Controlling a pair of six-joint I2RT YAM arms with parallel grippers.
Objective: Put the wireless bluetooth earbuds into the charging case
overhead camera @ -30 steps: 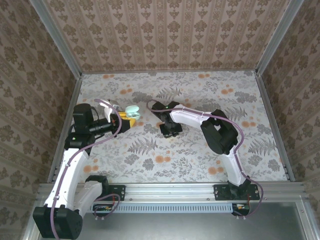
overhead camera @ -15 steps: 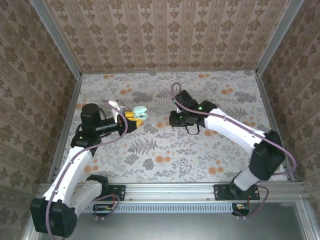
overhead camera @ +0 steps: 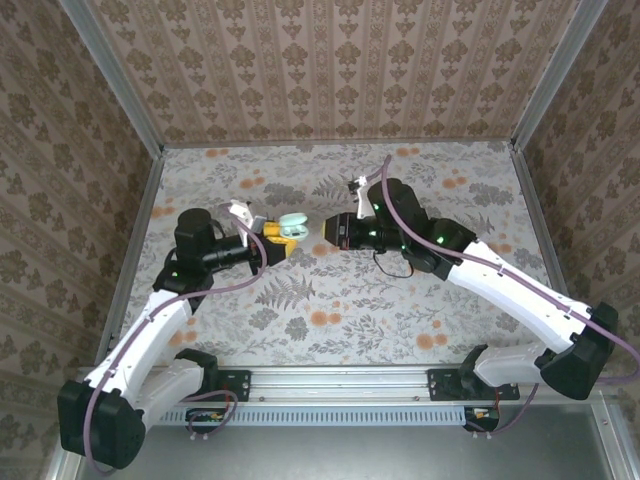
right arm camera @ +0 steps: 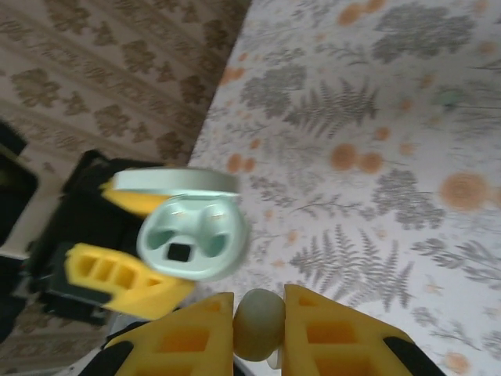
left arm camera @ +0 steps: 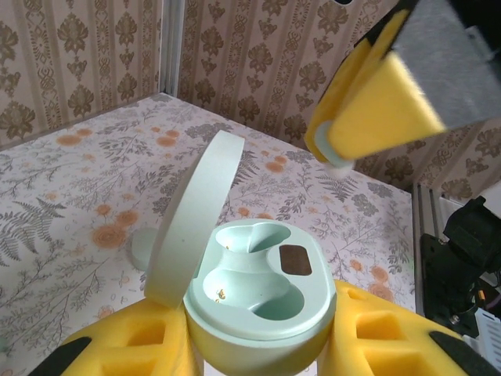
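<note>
My left gripper (overhead camera: 277, 241) is shut on the mint charging case (overhead camera: 292, 226) and holds it above the table with its lid (left arm camera: 196, 219) swung open. The case (left arm camera: 262, 294) faces up, and both of its sockets are bare. My right gripper (overhead camera: 329, 230) hovers just right of the case, shut on a pale earbud (right arm camera: 258, 323) pinched between its yellow fingers (right arm camera: 329, 329). In the right wrist view the case (right arm camera: 194, 239) lies ahead and to the left, a short gap away. The left wrist view has the earbud's tip (left arm camera: 333, 157) poking out of the right gripper above the case.
A small pale mint round piece (left arm camera: 143, 247) lies on the floral table (overhead camera: 400, 310) behind the lid. Patterned walls with metal rails (overhead camera: 135, 250) close in the left, right and far sides.
The right arm has lifted off the middle of the table and swung round to face the case, carrying the earbud. The left arm has shifted right with the open case.
</note>
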